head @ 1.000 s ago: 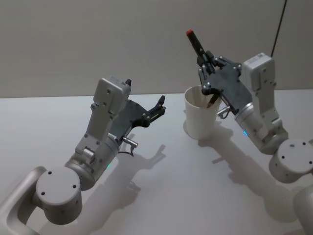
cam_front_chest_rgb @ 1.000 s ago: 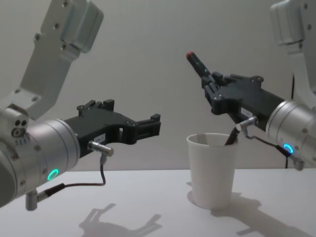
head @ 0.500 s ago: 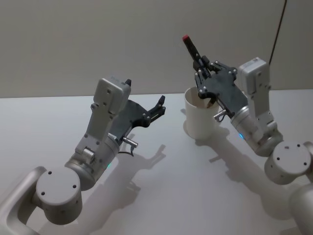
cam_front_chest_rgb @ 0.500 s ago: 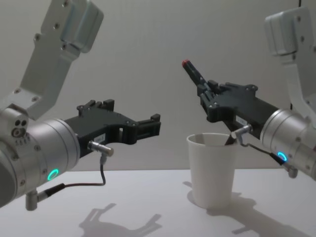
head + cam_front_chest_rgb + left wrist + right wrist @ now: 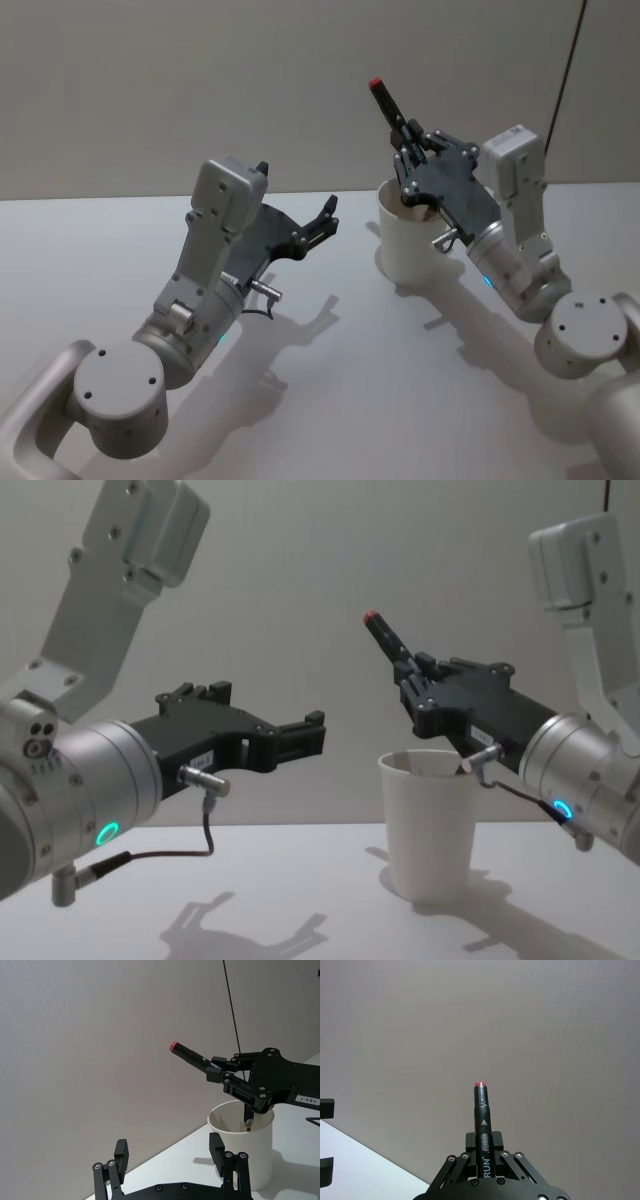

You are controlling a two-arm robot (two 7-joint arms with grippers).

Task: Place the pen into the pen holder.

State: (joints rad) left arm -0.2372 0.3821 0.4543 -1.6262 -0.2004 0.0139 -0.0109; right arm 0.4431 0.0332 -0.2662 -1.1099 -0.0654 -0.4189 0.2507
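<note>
The pen is black with a red end and stands tilted over the pen holder, a plain white paper cup on the table. My right gripper is shut on the pen's middle, just above the cup's rim. The pen's lower tip dips inside the cup. In the chest view the pen leans left above the cup, held by the right gripper. The right wrist view shows the pen between the fingers. My left gripper hangs open and empty to the cup's left.
The white table is bare around the cup. A plain grey wall stands behind it. A thin dark cable hangs at the back right. The left gripper hovers above the table, apart from the cup.
My right arm has shifted left and a little down with the pen, bringing its lower tip further over and into the cup. The left arm has not moved.
</note>
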